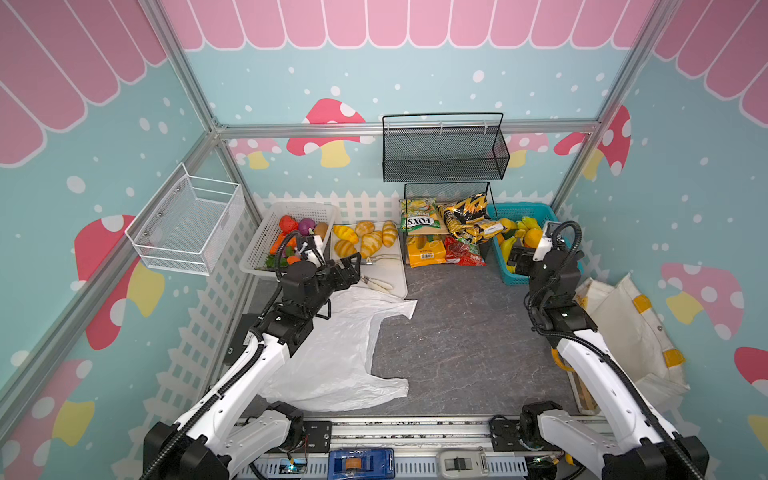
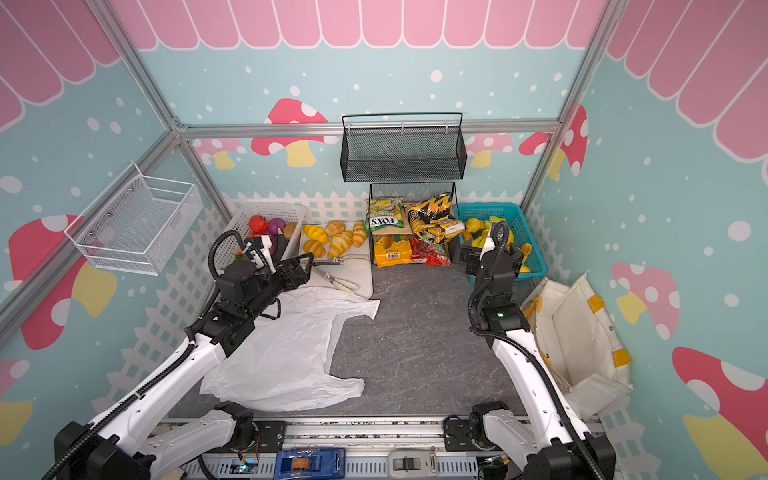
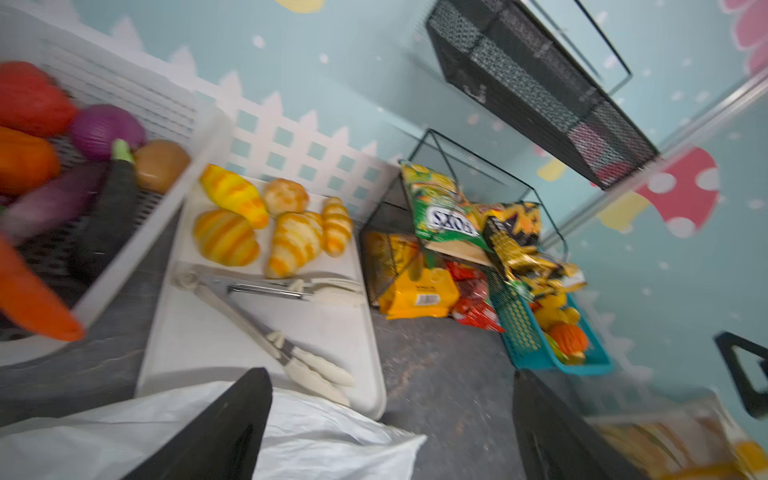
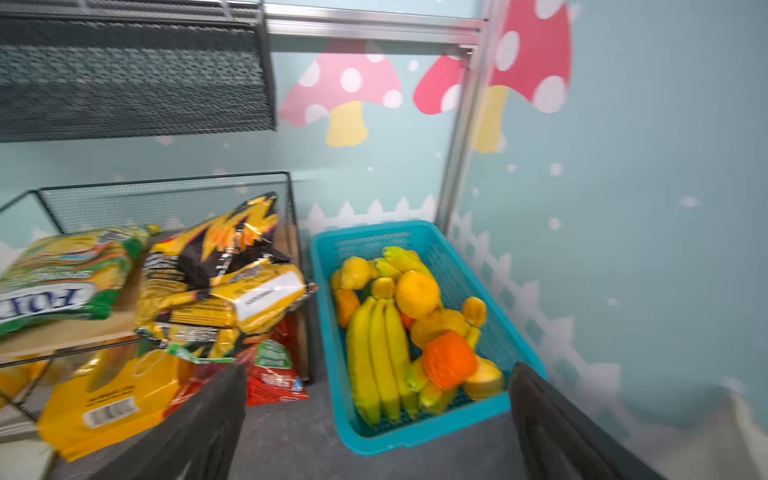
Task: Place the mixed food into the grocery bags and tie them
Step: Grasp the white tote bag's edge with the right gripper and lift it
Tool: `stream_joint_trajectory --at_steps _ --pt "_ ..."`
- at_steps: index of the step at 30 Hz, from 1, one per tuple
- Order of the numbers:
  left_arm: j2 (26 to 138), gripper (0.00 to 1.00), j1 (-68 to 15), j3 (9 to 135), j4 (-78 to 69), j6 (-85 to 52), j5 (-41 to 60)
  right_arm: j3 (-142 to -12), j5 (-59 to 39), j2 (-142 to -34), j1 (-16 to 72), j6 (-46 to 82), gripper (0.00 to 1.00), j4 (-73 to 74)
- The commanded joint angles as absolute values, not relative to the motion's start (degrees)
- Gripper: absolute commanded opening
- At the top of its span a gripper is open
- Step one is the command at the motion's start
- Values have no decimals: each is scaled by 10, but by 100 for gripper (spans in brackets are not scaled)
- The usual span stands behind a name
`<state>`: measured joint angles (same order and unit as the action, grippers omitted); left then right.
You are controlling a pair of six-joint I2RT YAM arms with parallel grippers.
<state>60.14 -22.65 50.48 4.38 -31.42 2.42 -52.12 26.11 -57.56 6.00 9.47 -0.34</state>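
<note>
Both pairs of jaws are spread, empty. Below the left jaws the plastic bag (image 1: 332, 357) lies flat, toy vegetables (image 1: 306, 226) just beyond. The fruit basket sits ahead of the right jaws, tote (image 1: 623, 328) behind: nothing seems packed or tied yet.

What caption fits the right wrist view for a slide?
Open right gripper faces a teal basket of fruit, snack packets on a rack beside it.

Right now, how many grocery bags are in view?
2: the white plastic bag lies flat at left; the off-white tote slumps at far right. No others visible.
</note>
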Motion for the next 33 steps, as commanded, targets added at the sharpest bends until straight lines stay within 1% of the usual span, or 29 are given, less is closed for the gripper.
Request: stream_joint_trajectory --at_steps 1,3,6,11,14,16,18,19,22,24,25,26,29,31,33 --pt "604 96 -262 554 179 -335 86 -556 301 -570 -5 100 99 -202" --pt "610 99 -278 577 221 -325 104 -565 297 -571 -37 113 100 -250" --pt "608 100 -296 593 267 -302 120 -562 272 -570 -79 131 100 -277" --pt "588 100 -301 580 289 -276 132 -588 242 -589 -161 146 99 -331" --pt "573 100 -301 573 291 -263 140 -589 228 -597 -187 142 99 -344" --pt "562 100 -301 572 296 -247 134 -581 210 -608 -192 155 96 -356" --pt "552 100 -301 570 299 -235 128 -570 203 -618 -192 159 89 -360" --pt "546 100 -301 569 299 -229 126 -561 197 -620 -192 164 82 -358" --pt "538 100 -301 564 299 -217 123 -537 159 -626 -192 173 62 -354" --pt "538 100 -301 561 299 -210 124 -527 153 -620 -192 178 48 -350" --pt "538 100 -302 559 299 -208 126 -524 148 -614 -192 178 40 -347" --pt "538 100 -303 559 298 -206 126 -523 139 -610 -192 178 35 -345" --pt "537 100 -303 558 295 -203 129 -534 90 -599 -191 178 15 -358" --pt "539 100 -303 557 292 -201 135 -549 44 -585 -184 185 8 -377" --pt "543 100 -303 558 289 -202 139 -563 9 -566 -168 193 5 -400"
